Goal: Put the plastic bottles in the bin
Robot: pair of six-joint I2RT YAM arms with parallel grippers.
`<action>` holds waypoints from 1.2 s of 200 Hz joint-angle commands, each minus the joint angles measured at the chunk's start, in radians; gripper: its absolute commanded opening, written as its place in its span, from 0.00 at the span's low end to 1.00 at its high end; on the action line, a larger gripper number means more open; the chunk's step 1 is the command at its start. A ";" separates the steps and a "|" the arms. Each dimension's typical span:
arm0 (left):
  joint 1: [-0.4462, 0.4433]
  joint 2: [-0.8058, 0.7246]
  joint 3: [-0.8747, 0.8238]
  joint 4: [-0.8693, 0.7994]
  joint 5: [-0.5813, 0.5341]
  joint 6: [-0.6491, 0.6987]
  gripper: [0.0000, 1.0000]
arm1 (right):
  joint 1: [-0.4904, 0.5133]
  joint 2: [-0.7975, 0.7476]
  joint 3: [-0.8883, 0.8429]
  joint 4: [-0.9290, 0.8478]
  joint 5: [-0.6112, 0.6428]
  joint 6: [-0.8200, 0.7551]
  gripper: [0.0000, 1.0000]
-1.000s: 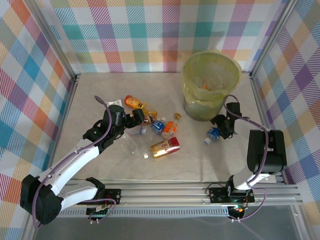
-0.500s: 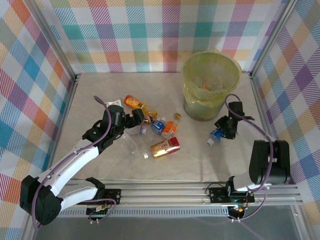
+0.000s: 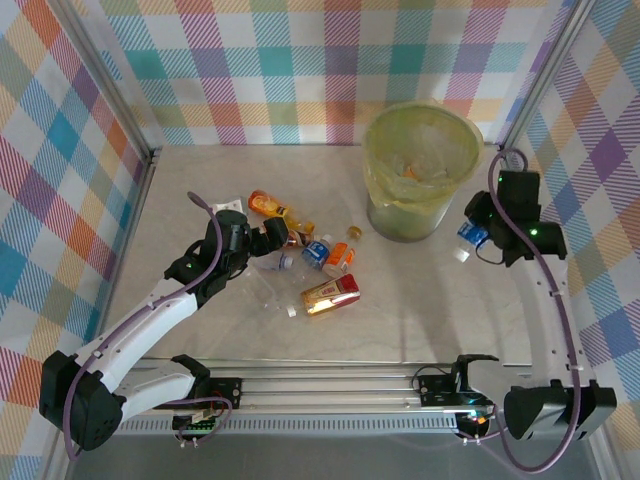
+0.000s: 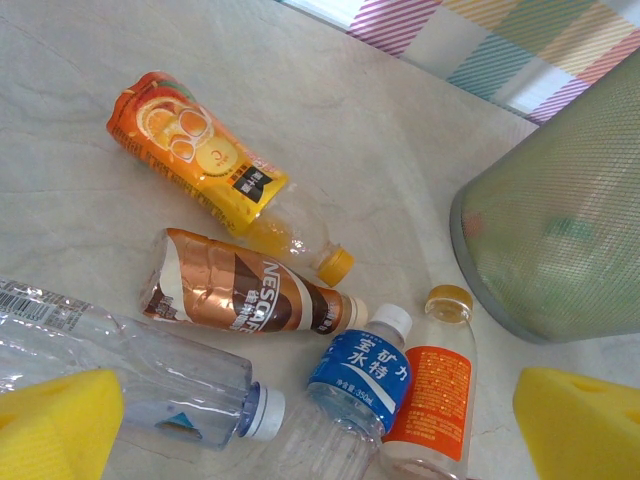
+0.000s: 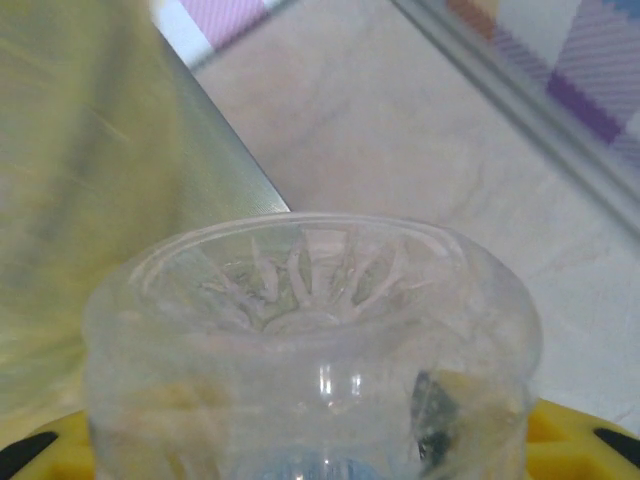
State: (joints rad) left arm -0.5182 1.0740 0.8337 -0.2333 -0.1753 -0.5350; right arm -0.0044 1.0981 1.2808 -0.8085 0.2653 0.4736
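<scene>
The right gripper [image 3: 477, 236] is clamped on a clear bottle [image 3: 467, 238] with a blue label, at the right of the top view, just beside the bin [image 3: 398, 215] that stands in the upper right. The left gripper [image 3: 273, 238] hangs with its jaws wide apart over the other bottles [image 3: 330, 293] lying at the frame's centre.

The right jaws clasp a bottle [image 3: 470, 237] beside the bin [image 3: 390, 200].
</scene>
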 commanded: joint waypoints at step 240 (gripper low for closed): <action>0.012 -0.004 -0.008 0.025 0.028 -0.018 1.00 | 0.236 0.933 1.122 0.063 0.200 -0.623 0.46</action>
State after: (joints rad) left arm -0.5182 1.0904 0.8337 -0.2298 -0.1501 -0.5396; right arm 0.2287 2.0460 2.4577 -0.8154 0.4164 -0.1146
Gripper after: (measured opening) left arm 0.997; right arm 0.460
